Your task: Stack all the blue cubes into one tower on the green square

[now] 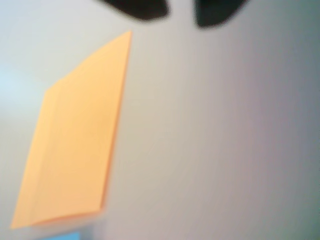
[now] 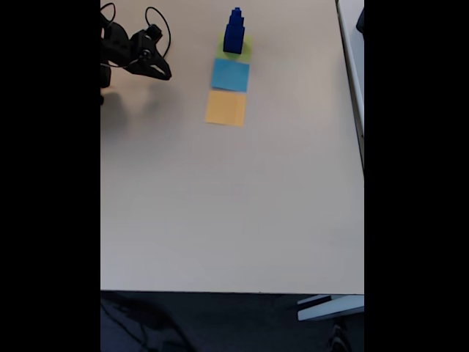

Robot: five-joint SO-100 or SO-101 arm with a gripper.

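In the fixed view, the blue cubes [image 2: 234, 32] stand as a stepped tower, narrowing upward, on the flat green square [image 2: 241, 50] at upper centre of the smooth pale table [image 2: 220, 205]. Paper-thin light-blue [image 2: 231, 75] and orange [image 2: 226, 108] squares lie below it. The black claw [image 2: 163, 72], upper left, is slightly parted and holds nothing.

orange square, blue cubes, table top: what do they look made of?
Orange square: likely paper, flat, matte, lying thin on the table. Blue cubes: stacked in a tower on the green square; solid, even dark blue, probably plastic or painted wood, too small to tell. Table: smooth pale beige top with a soft sheen, looks like laminate.
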